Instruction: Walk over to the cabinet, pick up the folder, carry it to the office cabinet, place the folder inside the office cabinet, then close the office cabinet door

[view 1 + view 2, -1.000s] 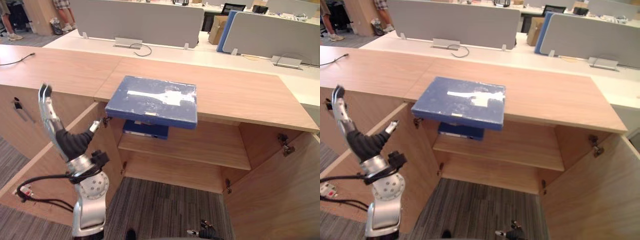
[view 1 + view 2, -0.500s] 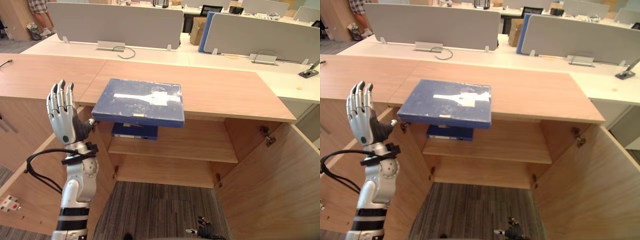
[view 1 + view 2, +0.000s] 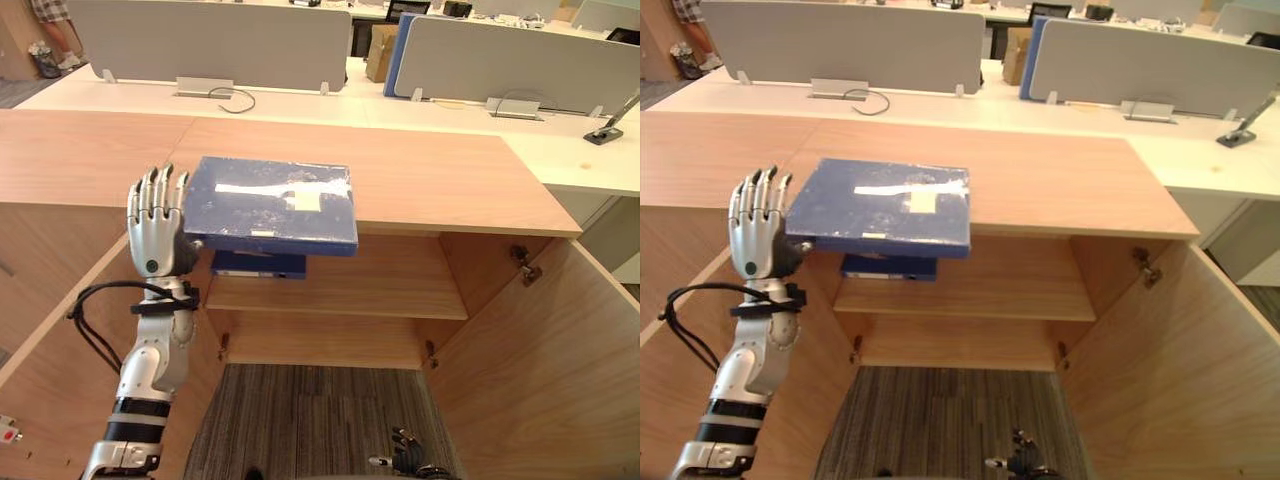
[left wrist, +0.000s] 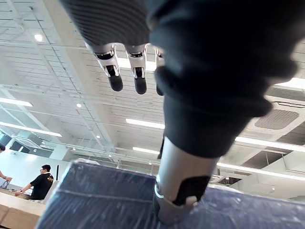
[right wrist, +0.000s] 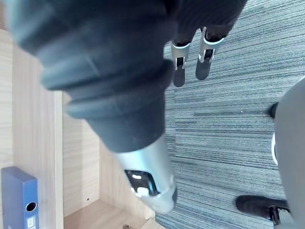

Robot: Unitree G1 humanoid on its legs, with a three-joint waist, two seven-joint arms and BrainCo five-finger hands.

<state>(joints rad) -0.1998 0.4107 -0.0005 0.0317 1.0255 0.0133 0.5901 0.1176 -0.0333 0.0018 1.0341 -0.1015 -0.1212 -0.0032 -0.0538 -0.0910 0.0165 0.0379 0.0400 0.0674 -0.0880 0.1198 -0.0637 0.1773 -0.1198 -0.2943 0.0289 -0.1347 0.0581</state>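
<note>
On the desk over the open cabinet, the folder is laid flat, front edge overhanging the shelf. Left hand is raised just beside its left edge, fingers straight, nothing gripped; thumb contact can't be confirmed. Right hand is seen low over the floor, fingers relaxed, empty. Risk: the folder could be knocked off the overhang by a sideways bump, or tipped if pinched at one edge only.
</note>
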